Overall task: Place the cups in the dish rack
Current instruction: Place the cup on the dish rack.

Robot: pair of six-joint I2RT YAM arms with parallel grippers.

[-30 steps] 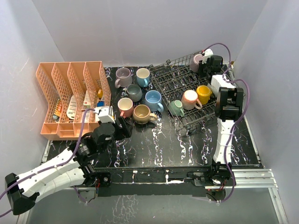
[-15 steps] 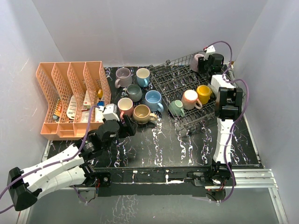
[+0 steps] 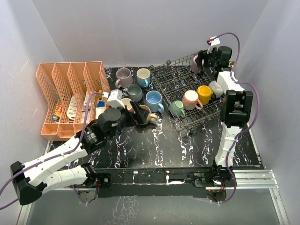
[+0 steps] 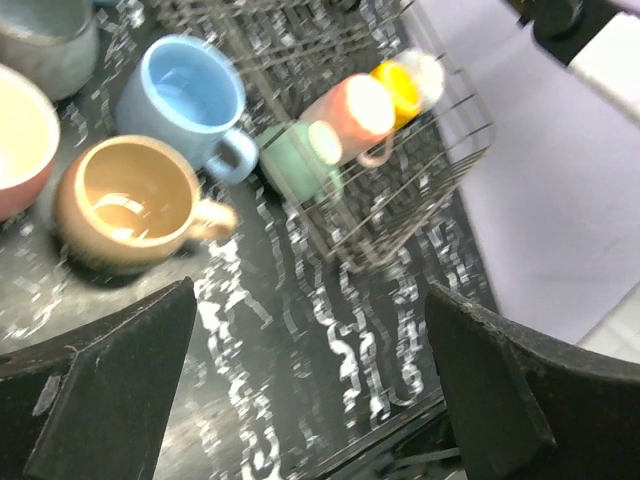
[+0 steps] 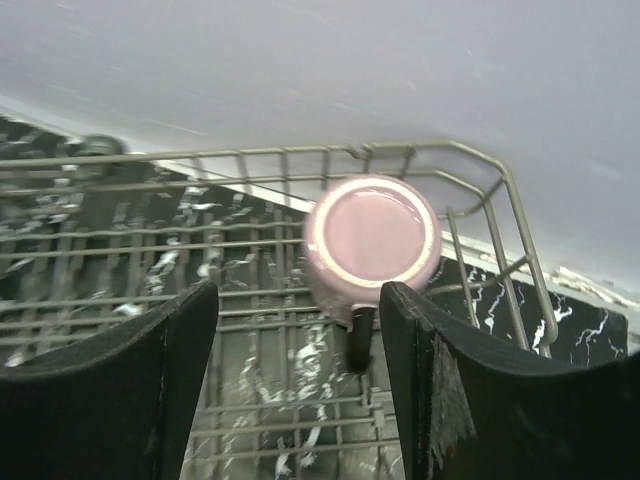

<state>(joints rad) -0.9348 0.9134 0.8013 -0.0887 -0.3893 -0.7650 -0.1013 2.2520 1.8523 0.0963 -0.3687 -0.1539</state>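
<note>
At the far left of the table stands an orange plastic organiser (image 3: 70, 98) with papers in its slots. Just right of it the left gripper (image 3: 136, 114) hangs well above the loose cups on the black marbled table (image 3: 159, 145). In the left wrist view its two dark fingers (image 4: 110, 390) stand wide apart with nothing between them, and the tan mug (image 4: 130, 200) sits upright just beyond the left one. A pink mug (image 4: 20, 140) is beside the tan one on the left, largely hidden under the arm in the top view. Farther back are a mauve mug (image 3: 123, 75), a white-and-blue mug (image 3: 143, 75), a grey mug (image 3: 134, 92) and a blue mug (image 3: 153, 100), all upright on the table and close together. Right of them, the dish rack (image 3: 180, 79), a dark wire basket, lies at an angle on the right half of the table. Along its near side a green mug (image 3: 177, 108), a salmon mug (image 3: 191, 99), a yellow mug (image 3: 204, 93) and a pale grey mug (image 3: 216, 88) lie in a row on their sides. The right gripper (image 3: 206, 58) is over the rack's far right corner. The right wrist view shows its fingers (image 5: 110, 390) apart and clamped on nothing. A pale pink mug (image 5: 370, 235) lies on its side in that corner just past their tips, base toward the camera and handle pointing down. Whether it touches the right finger cannot be told.
</note>
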